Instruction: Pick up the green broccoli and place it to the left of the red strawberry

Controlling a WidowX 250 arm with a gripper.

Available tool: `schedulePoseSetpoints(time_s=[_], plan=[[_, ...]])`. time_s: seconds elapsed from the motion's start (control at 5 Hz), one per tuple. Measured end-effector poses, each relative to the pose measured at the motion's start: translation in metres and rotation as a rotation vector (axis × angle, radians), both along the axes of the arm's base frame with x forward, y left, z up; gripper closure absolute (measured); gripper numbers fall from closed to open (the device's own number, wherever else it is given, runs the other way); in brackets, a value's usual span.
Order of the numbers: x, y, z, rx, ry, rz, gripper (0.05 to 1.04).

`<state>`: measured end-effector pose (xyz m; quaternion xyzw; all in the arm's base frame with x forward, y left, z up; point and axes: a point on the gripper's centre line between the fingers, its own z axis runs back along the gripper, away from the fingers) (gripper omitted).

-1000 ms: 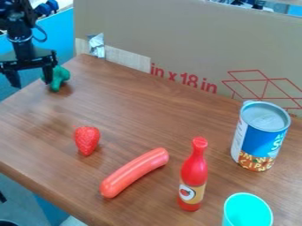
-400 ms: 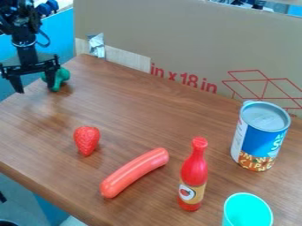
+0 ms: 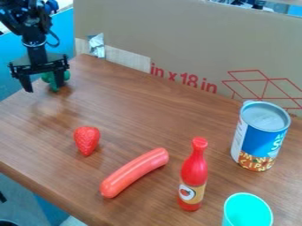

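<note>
- Hanging at the upper left over the worktop point(image 3: 135, 106), the black claw point(image 3: 44, 88) has its two fingers spread wide.
- Green toy point(image 3: 51, 79): at the worktop's far left corner, partly hidden behind the claw's finger on the view's right; whether they touch, I cannot tell.
- Red strawberry point(image 3: 87, 140): nearer the viewer, well apart from the claw.
- Beyond it, toward the lower right: a sausage point(image 3: 134, 172), upright red bottle point(image 3: 193, 176), turquoise cup point(image 3: 247, 212) and can point(image 3: 259, 137).

This looks like a robotics lab: a black jointed metal robot arm point(image 3: 36, 44) hangs over a brown wood-grain table point(image 3: 135, 106) (toy food and all), backed by a large tan cardboard panel point(image 3: 177, 39).
</note>
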<state>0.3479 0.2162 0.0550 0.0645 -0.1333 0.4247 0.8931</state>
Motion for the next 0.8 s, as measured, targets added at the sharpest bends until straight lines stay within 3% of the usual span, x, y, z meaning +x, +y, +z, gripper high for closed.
schedulePoseSetpoints(time_s=[0.6, 0.8], plan=[[0.023, 0.008, -0.018, 0.049, 0.041, 0.012, 0.118], [0.025, 0.01, -0.018, 0.065, 0.031, 0.019, 0.389]])
